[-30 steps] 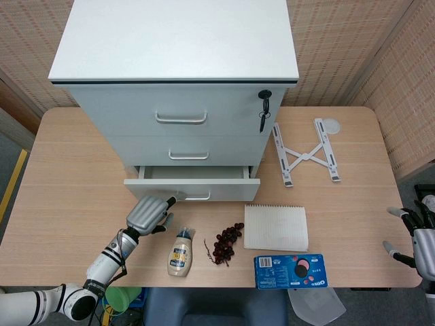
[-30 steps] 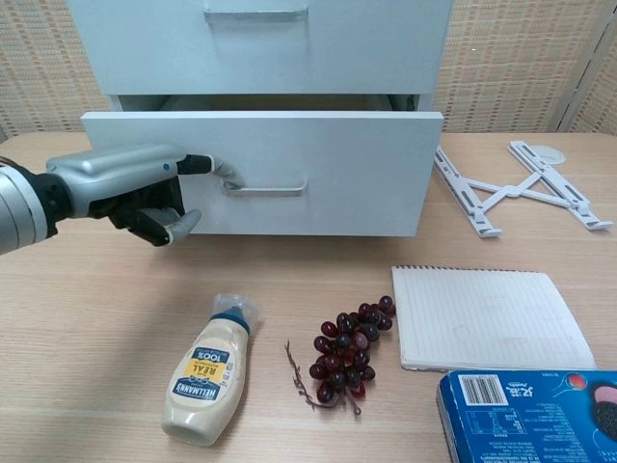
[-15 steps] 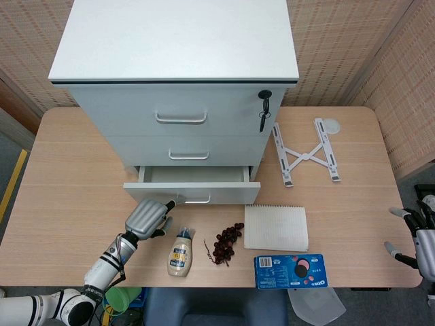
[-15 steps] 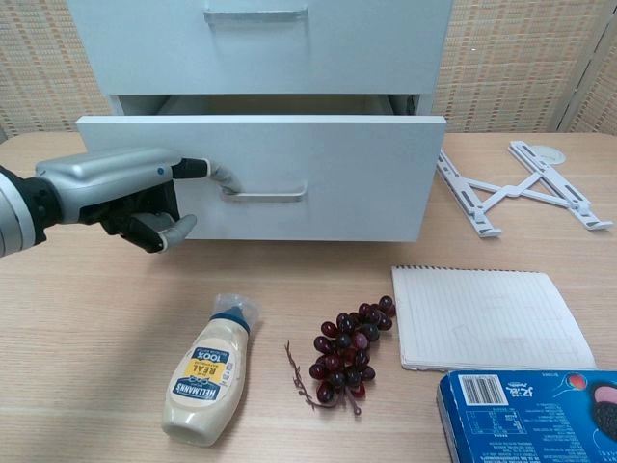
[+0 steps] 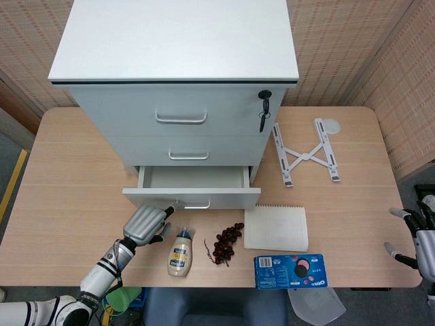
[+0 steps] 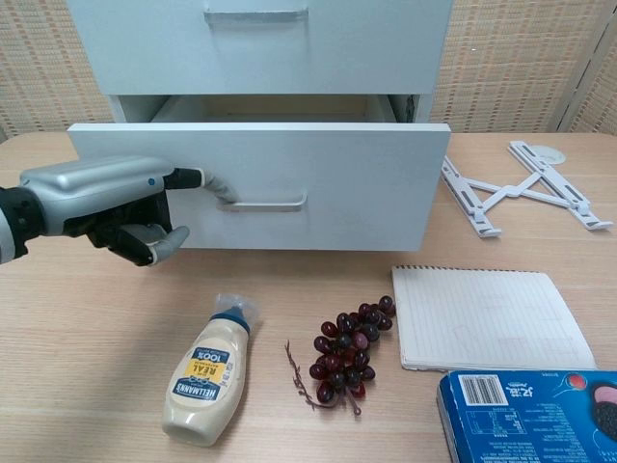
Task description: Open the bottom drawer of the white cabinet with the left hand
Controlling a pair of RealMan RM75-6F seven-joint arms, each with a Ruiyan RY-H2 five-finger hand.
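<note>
1. The left hand (image 6: 101, 198) reaches in low from the left, palm down, one finger hooked in the handle (image 6: 258, 203), the rest curled under.
2. Ahead of it, the bottom drawer (image 6: 260, 183) stands partly out of the white cabinet (image 5: 177, 88).
3. Just below the hand, a mayonnaise bottle (image 6: 206, 371) lies on the table (image 6: 77, 367).
4. The right hand (image 5: 421, 234) hangs far right, fingers spread, holding nothing.
</note>
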